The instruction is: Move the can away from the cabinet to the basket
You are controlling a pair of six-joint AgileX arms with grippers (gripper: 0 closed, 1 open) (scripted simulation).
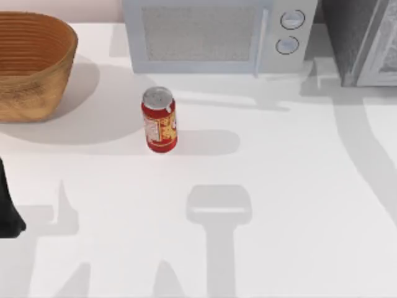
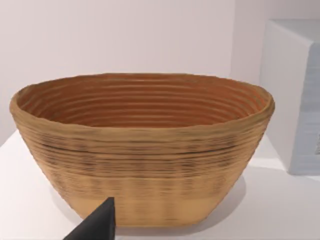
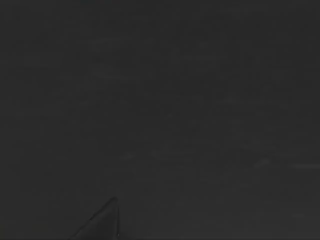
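The small red drink can (image 1: 159,119) stands upright on the white tabletop (image 1: 298,186), between the big woven orange-brown basket (image 1: 31,65) and the dark grey speckled cabinet (image 1: 347,37), well apart from both. The left arm's jaws sit by the basket; I cannot tell their state. The right wrist view is dark.

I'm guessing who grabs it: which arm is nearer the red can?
Probably left: left arm at the table's left edge, left of the small red drink can; the right wrist view is dark.

We see little of our own body. Our left arm (image 1: 7,208) appears as a matte black, angular shape at the table's left edge. In the left wrist view, one black, wedge-shaped fingertip (image 2: 97,224) tapers to a point, with flat, unmarked faces. The right wrist view is dark.
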